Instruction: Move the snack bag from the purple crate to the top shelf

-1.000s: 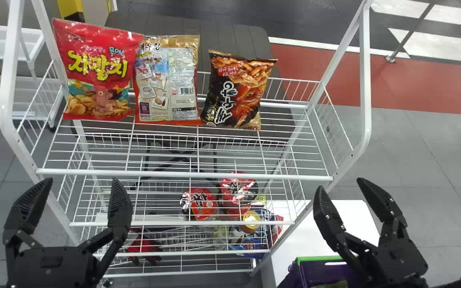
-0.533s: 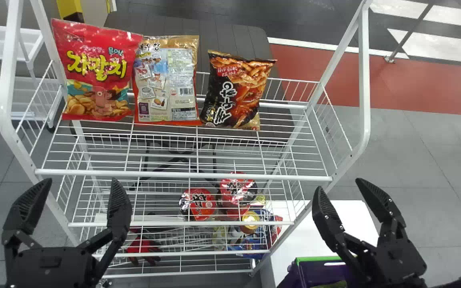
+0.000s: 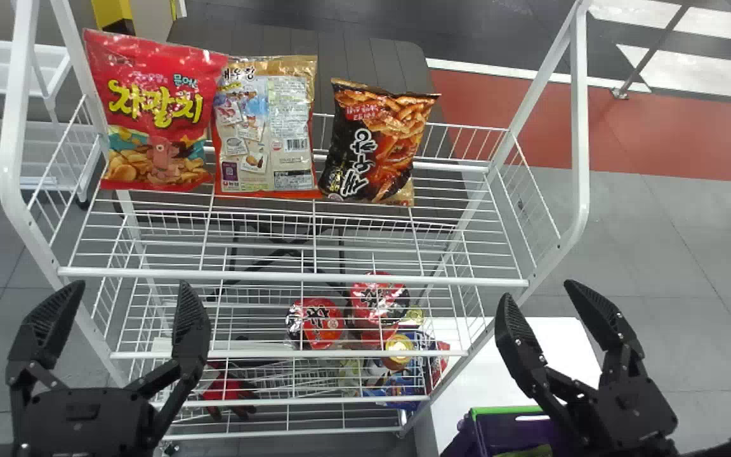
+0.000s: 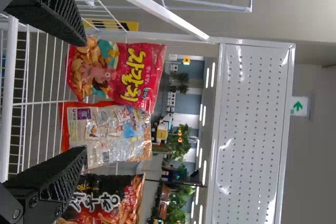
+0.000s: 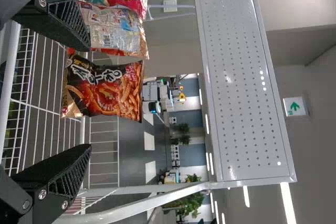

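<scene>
White wire rack [image 3: 292, 275]; right gripper [image 3: 539, 293], fingers wide, best lowered squarely into purple crate [image 3: 508, 411], gripping snack bag [image 3: 527, 452] gently; left gripper [image 3: 131, 285], wide

the bottom edge of my head view cuts off the purple crate [image 3: 489, 438], and the right gripper [image 3: 539, 289] covers part of it; i can't make out what the olive thing [image 3: 526, 452] inside is. the black snack bag [image 4: 102, 198] runs off my left wrist view's edge. shelf wires partly hide the red tubs [image 3: 318, 325].
</scene>
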{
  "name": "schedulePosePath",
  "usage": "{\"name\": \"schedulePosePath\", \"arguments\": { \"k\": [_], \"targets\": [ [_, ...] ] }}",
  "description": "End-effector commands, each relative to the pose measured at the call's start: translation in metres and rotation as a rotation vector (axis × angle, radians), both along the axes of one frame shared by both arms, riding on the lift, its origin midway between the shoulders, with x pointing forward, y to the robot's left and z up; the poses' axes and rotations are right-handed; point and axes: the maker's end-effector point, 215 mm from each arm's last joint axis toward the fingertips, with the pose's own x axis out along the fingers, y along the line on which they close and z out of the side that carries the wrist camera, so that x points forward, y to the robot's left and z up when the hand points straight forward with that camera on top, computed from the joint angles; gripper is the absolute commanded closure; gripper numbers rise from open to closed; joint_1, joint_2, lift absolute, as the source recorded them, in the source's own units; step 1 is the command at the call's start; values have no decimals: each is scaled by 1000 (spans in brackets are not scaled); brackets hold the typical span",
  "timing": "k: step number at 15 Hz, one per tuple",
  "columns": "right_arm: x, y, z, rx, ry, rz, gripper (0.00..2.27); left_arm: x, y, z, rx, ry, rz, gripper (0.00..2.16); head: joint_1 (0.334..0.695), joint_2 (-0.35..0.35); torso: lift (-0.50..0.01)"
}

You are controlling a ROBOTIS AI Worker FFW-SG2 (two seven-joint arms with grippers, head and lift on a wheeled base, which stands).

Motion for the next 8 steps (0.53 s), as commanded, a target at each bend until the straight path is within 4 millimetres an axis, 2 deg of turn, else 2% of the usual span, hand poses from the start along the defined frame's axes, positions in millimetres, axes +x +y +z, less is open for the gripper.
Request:
{"name": "schedulePosePath", "arguments": {
  "k": [1, 8],
  "targets": [
    [0, 0, 1, 0, -1, 0, 188, 0, -1, 1, -1, 2, 0, 113, 695, -208, 0],
    [2, 8, 2, 14, 5, 12, 188, 0, -3, 0, 3, 6, -4, 113, 695, -204, 0]
  ]
}}
